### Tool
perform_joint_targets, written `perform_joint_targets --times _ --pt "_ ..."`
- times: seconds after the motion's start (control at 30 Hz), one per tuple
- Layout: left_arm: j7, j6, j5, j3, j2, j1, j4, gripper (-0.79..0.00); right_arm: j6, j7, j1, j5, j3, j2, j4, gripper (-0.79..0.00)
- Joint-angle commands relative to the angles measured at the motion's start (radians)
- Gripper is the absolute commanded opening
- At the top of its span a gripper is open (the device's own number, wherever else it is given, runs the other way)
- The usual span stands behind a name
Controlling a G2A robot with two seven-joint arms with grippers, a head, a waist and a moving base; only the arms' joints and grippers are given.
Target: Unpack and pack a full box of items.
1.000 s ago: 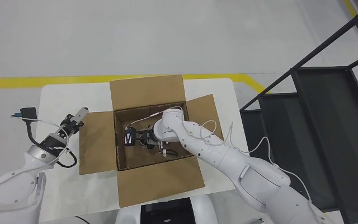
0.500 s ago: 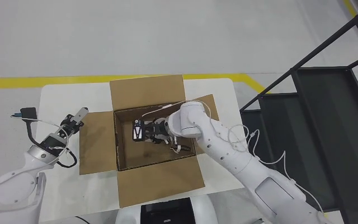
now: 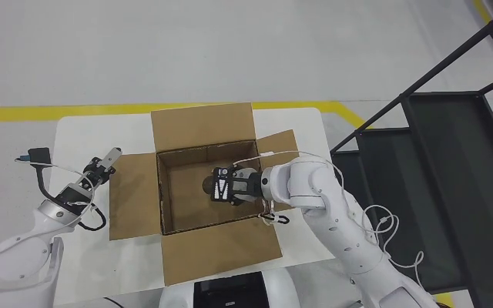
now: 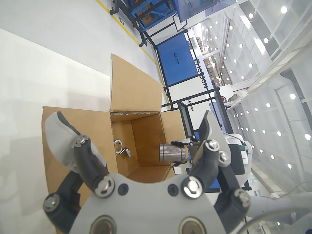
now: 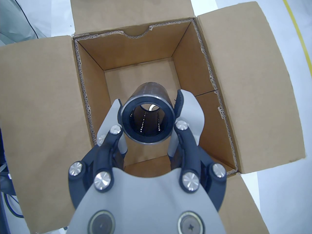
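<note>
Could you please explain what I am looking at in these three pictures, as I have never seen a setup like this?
This is a two-armed robot working at a white table. The top view comes from a camera above its arms, looking down. The other two come from a camera on each wrist, so each shows that arm's own end effector up close. On the table stands an open cardboard box with its four flaps folded out. The right end effector is shut on a hollow metal cylinder, held over the box's opening. The left end effector is open and holds nothing, off to one side of the box. In the left wrist view, a small metal ring lies inside the box.
</note>
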Motion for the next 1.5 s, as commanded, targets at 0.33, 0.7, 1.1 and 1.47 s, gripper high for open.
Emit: perform_joint_targets --times 0.33,0.7,1.1,1.47 --pt "0.000 0.000 0.000 0.000 0.000 0.000 0.000 0.000 0.000 0.000 0.000 0.000 0.000 0.000 0.000 -0.785" --pt "0.000 0.000 0.000 0.000 0.000 0.000 0.000 0.000 0.000 0.000 0.000 0.000 0.000 0.000 0.000 -0.785" --pt "0.000 0.000 0.000 0.000 0.000 0.000 0.000 0.000 0.000 0.000 0.000 0.000 0.000 0.000 0.000 -0.785" --pt "0.000 0.000 0.000 0.000 0.000 0.000 0.000 0.000 0.041 -0.020 -0.010 0.105 0.092 0.018 0.006 -0.785"
